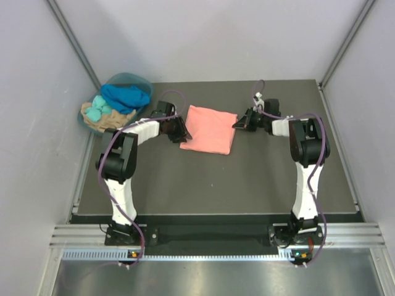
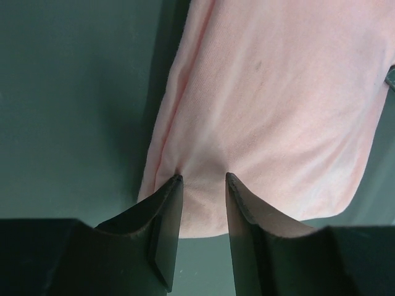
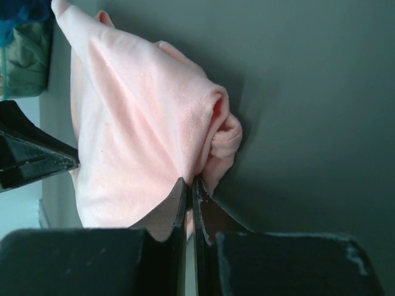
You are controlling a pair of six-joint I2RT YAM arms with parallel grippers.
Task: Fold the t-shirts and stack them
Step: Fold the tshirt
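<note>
I see the salmon-pink t-shirt (image 1: 208,129) folded into a rough rectangle on the dark table (image 1: 247,179), between both grippers. The right gripper (image 3: 188,182) pinches a bunched fold at its edge. The left gripper (image 2: 202,179) has its fingers spread, tips on puckered cloth.

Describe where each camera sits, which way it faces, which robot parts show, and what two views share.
Top: above and behind the arms, looking down at the table; both arms show.
Left wrist: on the left arm, looking past the open left gripper onto the pink shirt.
Right wrist: on the right arm, looking past the right gripper, shut on that shirt's fold.
Shared: both wrist views show the pink shirt.
</note>
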